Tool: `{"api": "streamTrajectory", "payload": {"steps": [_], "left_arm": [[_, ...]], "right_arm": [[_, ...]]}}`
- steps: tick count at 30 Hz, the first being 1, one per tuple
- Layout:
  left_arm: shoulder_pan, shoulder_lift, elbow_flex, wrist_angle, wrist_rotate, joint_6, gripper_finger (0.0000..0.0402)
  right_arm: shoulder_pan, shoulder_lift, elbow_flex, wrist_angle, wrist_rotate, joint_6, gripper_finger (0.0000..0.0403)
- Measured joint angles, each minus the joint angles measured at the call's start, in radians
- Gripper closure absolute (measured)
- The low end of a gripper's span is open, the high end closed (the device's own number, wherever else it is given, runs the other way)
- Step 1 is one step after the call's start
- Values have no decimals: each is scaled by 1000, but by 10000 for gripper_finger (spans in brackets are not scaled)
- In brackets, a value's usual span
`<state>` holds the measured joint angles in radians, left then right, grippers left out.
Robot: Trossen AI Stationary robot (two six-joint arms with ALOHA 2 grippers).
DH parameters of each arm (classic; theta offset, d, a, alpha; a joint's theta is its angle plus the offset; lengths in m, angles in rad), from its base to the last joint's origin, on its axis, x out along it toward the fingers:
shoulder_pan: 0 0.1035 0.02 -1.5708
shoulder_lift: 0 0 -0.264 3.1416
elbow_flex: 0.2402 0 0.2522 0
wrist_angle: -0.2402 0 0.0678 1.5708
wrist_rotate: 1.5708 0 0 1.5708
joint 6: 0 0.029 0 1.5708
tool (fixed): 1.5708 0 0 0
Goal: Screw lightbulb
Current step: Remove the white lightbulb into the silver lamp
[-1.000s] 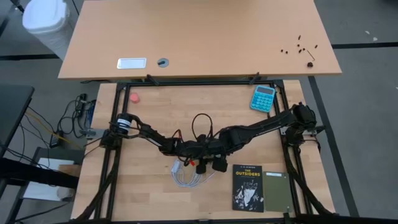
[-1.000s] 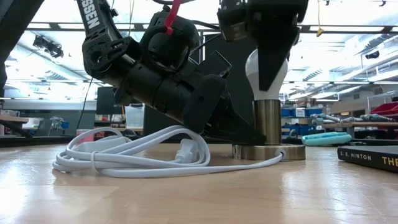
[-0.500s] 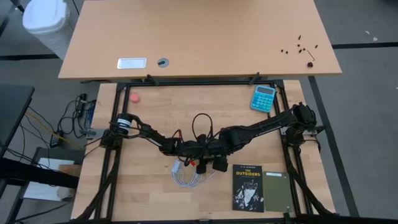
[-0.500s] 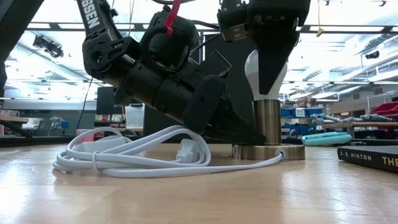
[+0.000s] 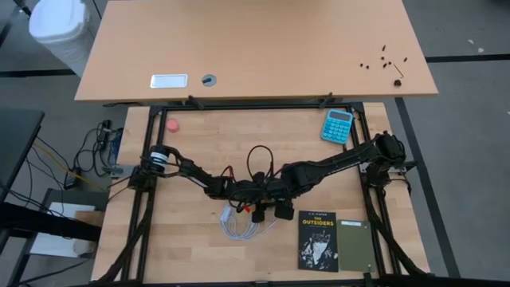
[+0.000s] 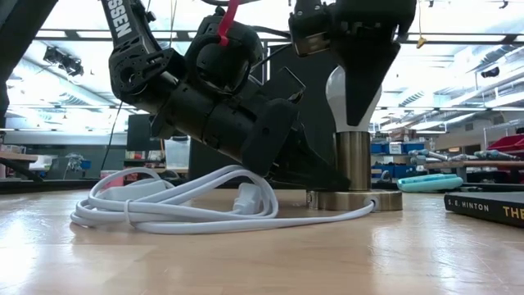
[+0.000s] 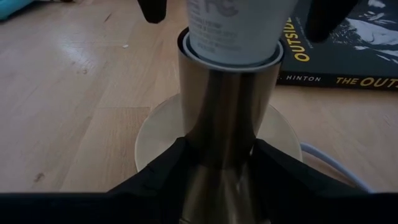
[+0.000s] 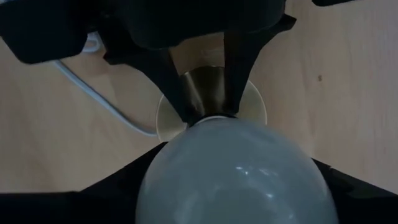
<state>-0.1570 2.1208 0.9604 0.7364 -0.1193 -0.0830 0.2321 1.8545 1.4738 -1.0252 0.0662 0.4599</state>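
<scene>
The white lightbulb point(image 6: 342, 92) stands upright with its base in the silvery socket's post point(image 6: 354, 160), which rises from a round disc base point(image 6: 354, 199) on the table. My left gripper point(image 7: 217, 155) reaches in low from the table's left and is shut on the post. My right gripper point(image 8: 233, 180) comes down from above and is shut on the bulb point(image 8: 233, 171). In the high view both grippers meet at the table's middle point(image 5: 259, 199) and hide the bulb and socket. My left gripper pinches the socket's upright post point(image 7: 214, 134) between its two fingers point(image 7: 168, 165), low on the post just above the disc. The fingers slant down from the table's left and lie across the post. The socket stands upright with its disc on the table. My right gripper pinches the bulb's round glass point(image 8: 186, 155) between its two fingers, one on each side. The fingers point(image 6: 364, 74) point down from above, along the bulb. The bulb stands upright with its neck point(image 7: 233, 37) in the top of the post.
The coiled white cable point(image 6: 180, 205) lies just left of the socket and runs to its base. A black book point(image 5: 319, 239) and a green notebook point(image 5: 355, 245) lie near right. A blue calculator point(image 5: 336, 125) lies far right and a small pink thing point(image 5: 171, 125) far left.
My right gripper has closed a little on the bulb. The bulb, the socket and my left gripper have stayed where they were.
</scene>
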Motion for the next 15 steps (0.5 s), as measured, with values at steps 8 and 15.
{"api": "streamTrajectory", "payload": {"steps": [8,15], "left_arm": [[0,0,0,-3,0,24,219],[0,0,-1,6,6,45,219]], "right_arm": [[3,0,0,0,-6,-174,147],[1,0,0,0,-8,-205,135]]}}
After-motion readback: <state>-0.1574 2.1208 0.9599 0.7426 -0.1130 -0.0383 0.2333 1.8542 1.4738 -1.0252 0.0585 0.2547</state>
